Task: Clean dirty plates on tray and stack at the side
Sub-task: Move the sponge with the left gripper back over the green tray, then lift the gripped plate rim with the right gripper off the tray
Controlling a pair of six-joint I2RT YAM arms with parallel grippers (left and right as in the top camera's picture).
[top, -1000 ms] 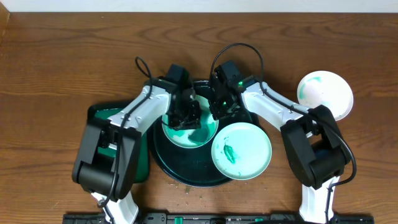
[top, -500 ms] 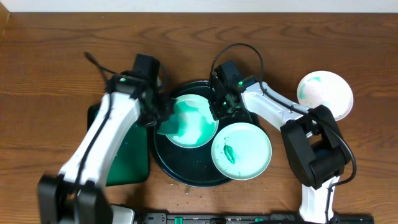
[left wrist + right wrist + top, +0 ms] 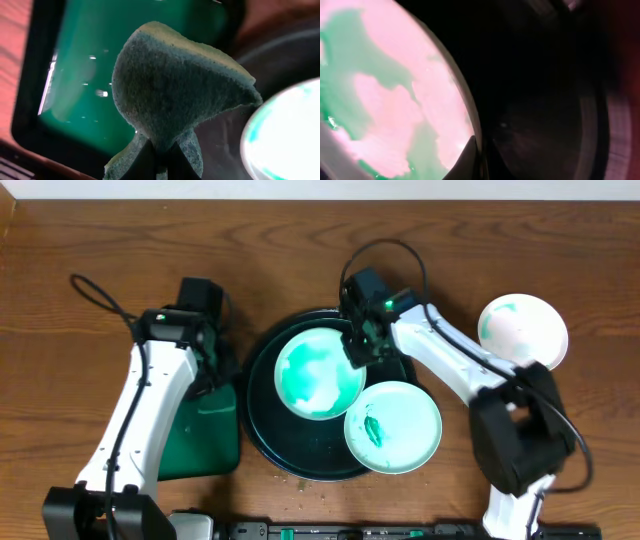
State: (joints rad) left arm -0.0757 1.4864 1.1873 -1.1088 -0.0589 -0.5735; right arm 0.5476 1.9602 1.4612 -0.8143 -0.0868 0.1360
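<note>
A round black tray (image 3: pixel 262 425) holds two white plates. The upper plate (image 3: pixel 318 373) is smeared with green and tilted. My right gripper (image 3: pixel 356 356) is shut on its right rim, also seen in the right wrist view (image 3: pixel 385 100). The lower plate (image 3: pixel 393 426) has a small green smear. A third plate (image 3: pixel 522 330) with a green smear lies on the table at right. My left gripper (image 3: pixel 213 370) is shut on a green sponge (image 3: pixel 175 95) over the green rectangular basin (image 3: pixel 200 430), left of the tray.
The green basin with liquid (image 3: pixel 100 65) sits to the left of the tray. Crumbs lie on the wooden table (image 3: pixel 80 300) near the tray's front edge. Cables loop above both arms.
My left gripper has moved the sponge left, off the upper plate, to over the green basin. My right gripper keeps its hold on the plate's rim, and the plate has shifted slightly.
</note>
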